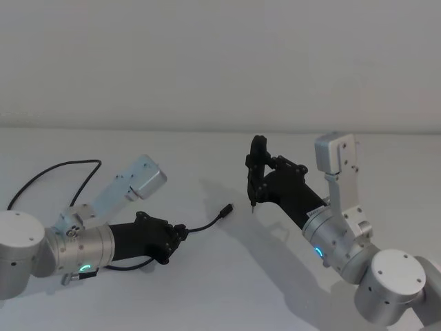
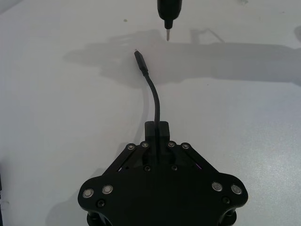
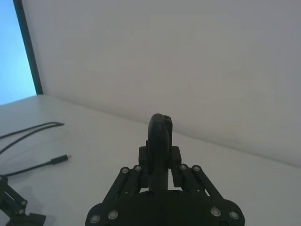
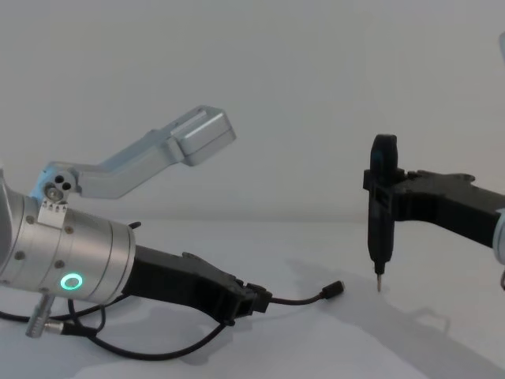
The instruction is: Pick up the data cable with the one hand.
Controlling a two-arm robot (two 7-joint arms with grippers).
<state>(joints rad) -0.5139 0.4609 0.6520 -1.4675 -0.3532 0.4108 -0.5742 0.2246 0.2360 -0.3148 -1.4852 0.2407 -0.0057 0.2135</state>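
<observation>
The data cable [image 1: 207, 224] in the head view lies on the white table [image 1: 207, 296], with its plug end jutting out past the left gripper [image 1: 178, 234]. The right gripper [image 1: 265, 176] hangs nearby.

In the left wrist view, the left gripper's fingers [image 2: 163, 128] are clamped on the cable just behind that short free end.

In the right wrist view, the right gripper is clenched around a black pin-tipped tool [image 3: 161, 132].

In the chest view, the rest of the cable trails back beneath the left arm. On lifting, that slack might drag or snag under the wrist and pull the thin cable through the pads. The plug might also brush the nearby pin tip.
</observation>
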